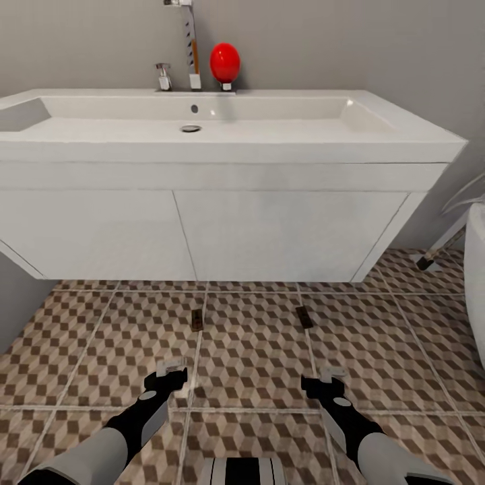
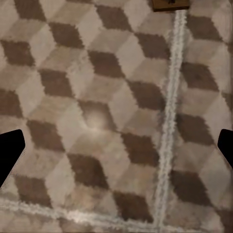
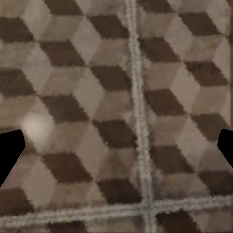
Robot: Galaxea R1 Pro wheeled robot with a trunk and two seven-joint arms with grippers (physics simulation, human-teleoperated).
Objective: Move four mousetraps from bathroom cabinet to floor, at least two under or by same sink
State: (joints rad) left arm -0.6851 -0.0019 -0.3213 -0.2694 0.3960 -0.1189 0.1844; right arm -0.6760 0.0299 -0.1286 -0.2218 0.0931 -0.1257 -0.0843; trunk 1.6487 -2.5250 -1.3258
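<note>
Two mousetraps lie flat on the cube-pattern bathroom floor (image 1: 256, 350), one (image 1: 197, 319) left of centre and the other (image 1: 304, 316) to its right, both just in front of the white vanity under the sink (image 1: 202, 124). My left gripper (image 1: 172, 372) hovers low over the tiles a little nearer to me than the left mousetrap, open and empty. In the left wrist view that mousetrap (image 2: 170, 4) shows at the picture's edge, beyond the open left gripper (image 2: 116, 148). My right gripper (image 1: 331, 374) is also open and empty, near the right mousetrap. The right gripper (image 3: 116, 148) looks at bare tiles.
A chrome tap (image 1: 191, 47) and a red rounded object (image 1: 225, 62) stand at the back of the sink. A white tub (image 1: 475, 269) edges in at the right, and a grey wall (image 1: 17, 296) at the left.
</note>
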